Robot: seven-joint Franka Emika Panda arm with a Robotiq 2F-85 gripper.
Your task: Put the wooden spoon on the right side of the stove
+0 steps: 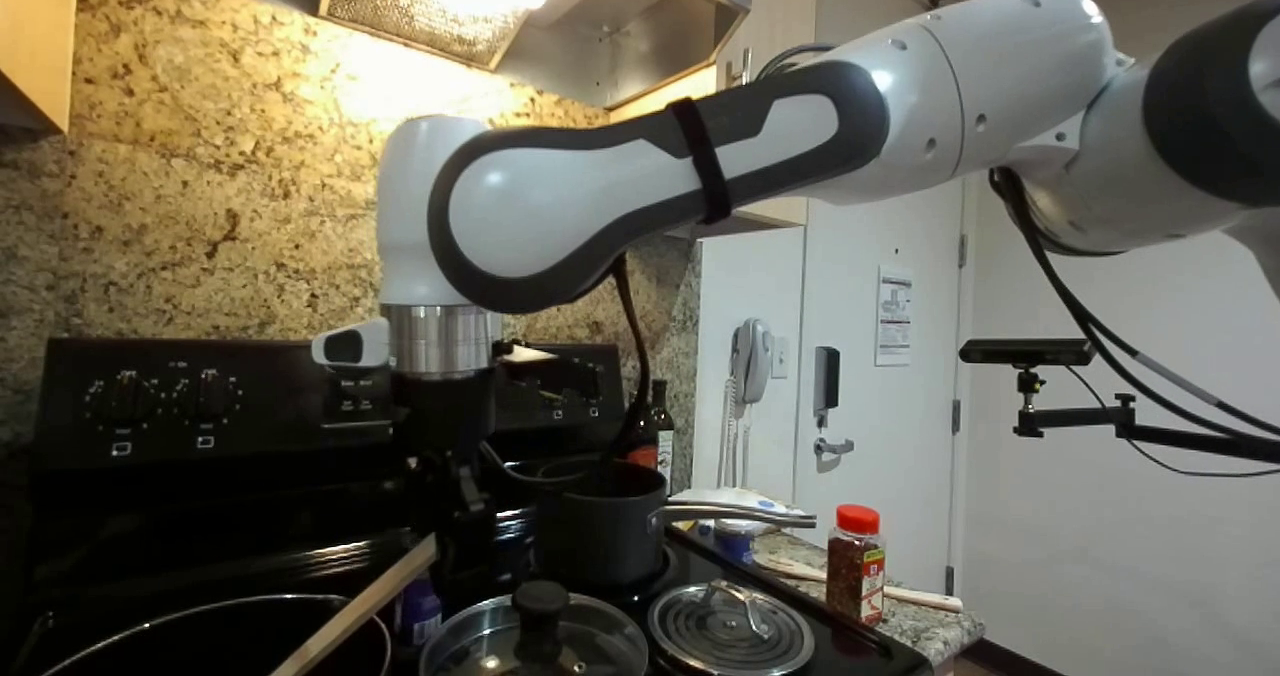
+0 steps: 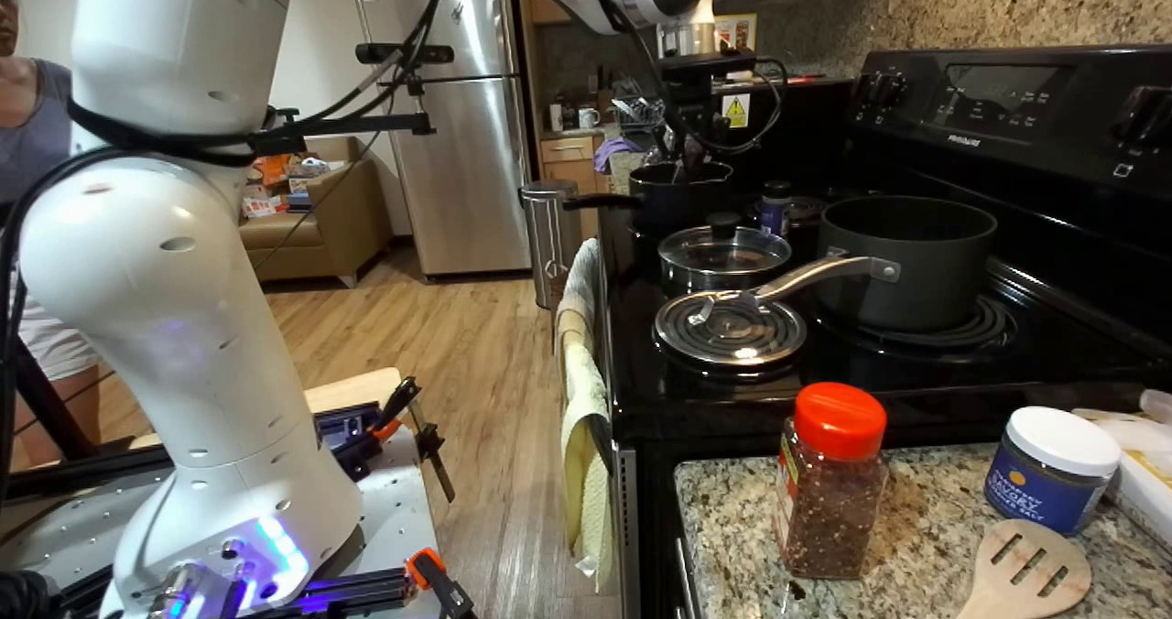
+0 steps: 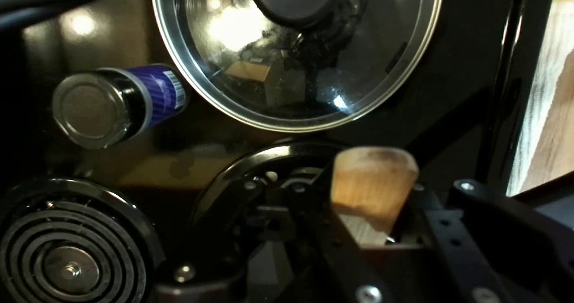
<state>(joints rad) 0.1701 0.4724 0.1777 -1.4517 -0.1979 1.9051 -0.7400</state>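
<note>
The robot's hand (image 3: pixel 365 206) hung over the stove (image 1: pixel 270 406) with the end of the wooden spoon (image 1: pixel 355 608) showing between its fingers, though whether these were clamped on the wood could not be told; in an exterior view the spoon slanted down from the hand across a dark pan (image 1: pixel 220 644). Near the hand stood a purple-labelled bottle (image 3: pixel 121 103) and a black-knobbed glass lid (image 3: pixel 296 74), and farther from it a deep dark pot (image 2: pixel 902 276). Well apart from the hand, past the stove's edge, a red-capped jar (image 2: pixel 833 486) rested on the bench (image 2: pixel 732 509).
</note>
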